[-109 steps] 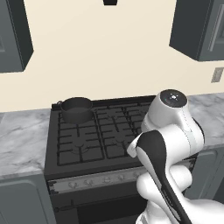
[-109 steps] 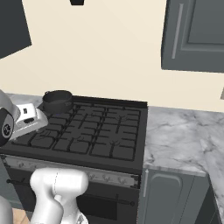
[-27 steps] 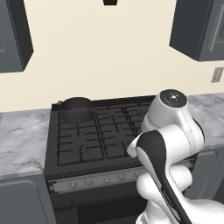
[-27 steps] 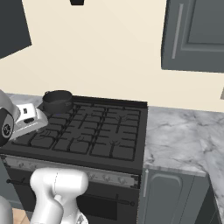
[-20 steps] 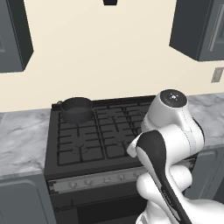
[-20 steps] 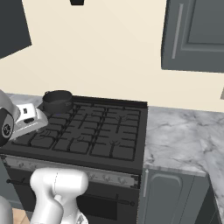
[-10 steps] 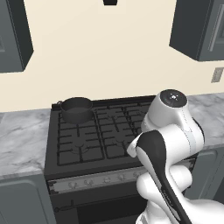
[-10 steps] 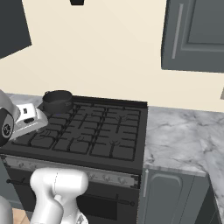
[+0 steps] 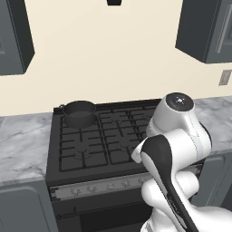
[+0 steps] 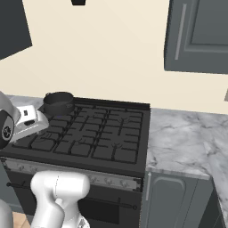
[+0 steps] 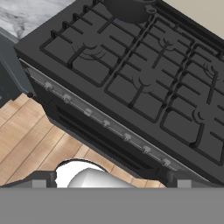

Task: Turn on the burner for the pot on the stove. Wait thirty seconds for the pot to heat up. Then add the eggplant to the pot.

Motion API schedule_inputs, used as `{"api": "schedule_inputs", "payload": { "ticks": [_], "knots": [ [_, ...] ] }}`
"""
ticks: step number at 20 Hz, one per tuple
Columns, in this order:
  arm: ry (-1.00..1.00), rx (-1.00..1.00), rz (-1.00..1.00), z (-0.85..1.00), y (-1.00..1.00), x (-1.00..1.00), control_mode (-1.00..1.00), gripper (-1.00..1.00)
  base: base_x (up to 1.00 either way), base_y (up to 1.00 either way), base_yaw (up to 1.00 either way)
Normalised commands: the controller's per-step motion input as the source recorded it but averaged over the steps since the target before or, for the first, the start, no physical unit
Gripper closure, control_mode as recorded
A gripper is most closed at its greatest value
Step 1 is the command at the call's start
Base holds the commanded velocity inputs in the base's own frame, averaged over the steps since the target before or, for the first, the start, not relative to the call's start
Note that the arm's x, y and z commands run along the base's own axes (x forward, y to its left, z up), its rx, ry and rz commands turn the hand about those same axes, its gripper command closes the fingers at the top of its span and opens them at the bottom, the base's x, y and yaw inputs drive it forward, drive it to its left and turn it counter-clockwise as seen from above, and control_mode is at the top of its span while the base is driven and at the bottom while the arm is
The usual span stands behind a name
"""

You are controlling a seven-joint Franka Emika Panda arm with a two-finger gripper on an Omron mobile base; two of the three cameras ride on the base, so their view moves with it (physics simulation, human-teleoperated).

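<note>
Pot [image 9: 79, 113] sitting at stove's [image 9: 104, 136] back-left corner; arm hanging off the front edge, facing the knobs [image 11: 106, 124]. Claw state: open, empty.

Two base cameras look forward and down at the stove [image 9: 90, 145] from behind-left and behind-right. The hand camera looks steeply down over its front edge, nearer.
</note>
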Motion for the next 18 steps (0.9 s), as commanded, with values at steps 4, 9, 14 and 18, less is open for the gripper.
{"api": "schedule_inputs", "payload": {
  "ticks": [4, 9, 14, 18],
  "knots": [
    [0.0, 0.0, 0.0, 0.0, 0.0, 0.0, -1.0, -1.0, 0.0, 0.0, 0.0],
    [0.0, 0.0, 0.0, 0.0, 0.0, 0.0, -1.0, -1.0, 0.0, 0.0, 0.0],
    [0.0, 0.0, 0.0, 0.0, 0.0, 0.0, -1.0, -1.0, 0.0, 0.0, 0.0],
    [0.0, 0.0, 0.0, 0.0, 0.0, 0.0, -1.0, -1.0, 0.0, 0.0, 0.0]
  ]
}}
